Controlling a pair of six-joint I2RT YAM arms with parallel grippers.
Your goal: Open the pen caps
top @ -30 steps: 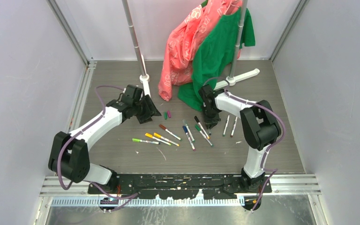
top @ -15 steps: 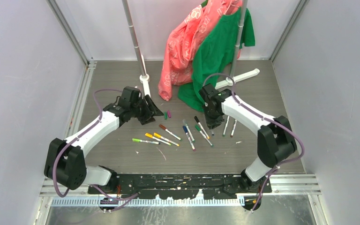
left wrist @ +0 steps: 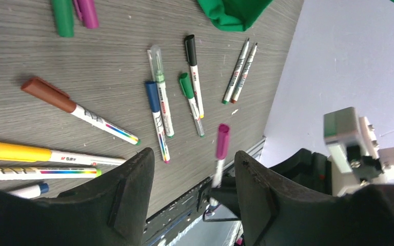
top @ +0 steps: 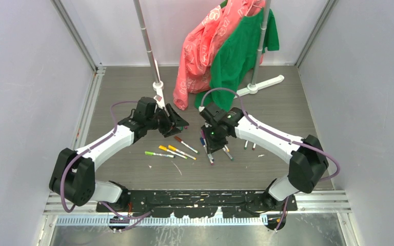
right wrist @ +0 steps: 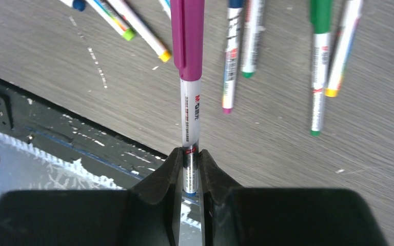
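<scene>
The right pincer (right wrist: 190,155) is squeezed narrow on the white barrel of a magenta pen (right wrist: 190,120). It grips near the tail end, so the pen sticks straight out past the fingertips. The magenta cap (right wrist: 187,36) sits on the end farthest from this pincer and is on the pen. The pen is held up off the counter (right wrist: 287,154), and other pens lie flat on the counter behind it.

The left pincer (left wrist: 194,158) is spread wide and holds nothing. From its wrist, the magenta pen shows in the gap between its two fingers (left wrist: 128,200), just past the tips and touching neither. Farther out from this pincer, a blue-capped pen (left wrist: 156,118), a green-capped pen (left wrist: 191,102) and a black-capped pen (left wrist: 193,72) lie roughly side by side. Off past its left-hand finger lie a brown-capped pen (left wrist: 79,110) and a yellow-capped pen (left wrist: 51,155). Two loose caps, one green (left wrist: 61,15) and one magenta (left wrist: 87,10), lie close by this pincer.
</scene>
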